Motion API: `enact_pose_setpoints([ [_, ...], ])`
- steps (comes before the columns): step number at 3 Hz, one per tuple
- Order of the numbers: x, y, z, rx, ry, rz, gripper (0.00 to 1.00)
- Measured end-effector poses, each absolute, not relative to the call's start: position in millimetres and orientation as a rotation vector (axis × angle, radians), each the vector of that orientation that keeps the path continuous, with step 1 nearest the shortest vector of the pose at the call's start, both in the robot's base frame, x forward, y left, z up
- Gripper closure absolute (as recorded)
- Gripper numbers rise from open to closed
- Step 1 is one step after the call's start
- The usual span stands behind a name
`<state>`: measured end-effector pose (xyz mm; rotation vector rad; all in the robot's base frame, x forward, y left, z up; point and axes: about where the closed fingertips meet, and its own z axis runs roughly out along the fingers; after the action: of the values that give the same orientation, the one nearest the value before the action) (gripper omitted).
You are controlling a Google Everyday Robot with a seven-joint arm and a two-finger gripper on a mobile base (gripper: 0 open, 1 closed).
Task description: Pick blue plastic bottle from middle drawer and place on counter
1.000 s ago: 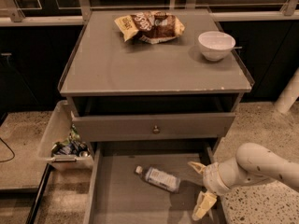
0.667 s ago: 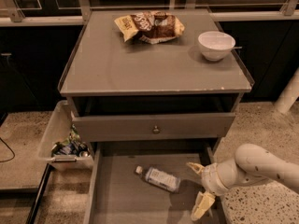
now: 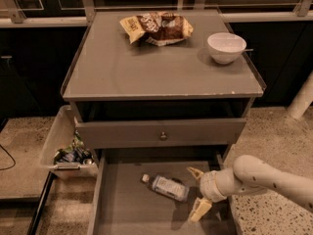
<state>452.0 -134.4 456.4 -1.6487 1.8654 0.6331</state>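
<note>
End effector (image 3: 197,192) spread over middle drawer (image 3: 126,205), speckled floor (image 3: 274,131)

Counter (image 3: 161,72): snack bag (image 3: 156,27) at the rear centre, bowl (image 3: 226,47) to its right near the right edge — the two apart. Below the counter sits a drawer front (image 3: 160,132); beneath that, the middle drawer (image 3: 122,204) stands pulled out forward. Blue plastic bottle (image 3: 166,186) lies on its side on the drawer floor, near the centre, cap end pointing left and back. Gripper (image 3: 197,192) is over the drawer's right side, just right of the bottle — fingers spread apart. Bin (image 3: 57,141) stands left of the middle drawer, outside it.
</note>
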Motion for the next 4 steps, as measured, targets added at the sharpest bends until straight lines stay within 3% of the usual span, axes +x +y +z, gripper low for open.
enact_pose_setpoints([
  [4, 502, -101, 381, -1.554, 1.719, 0.633, 0.00],
])
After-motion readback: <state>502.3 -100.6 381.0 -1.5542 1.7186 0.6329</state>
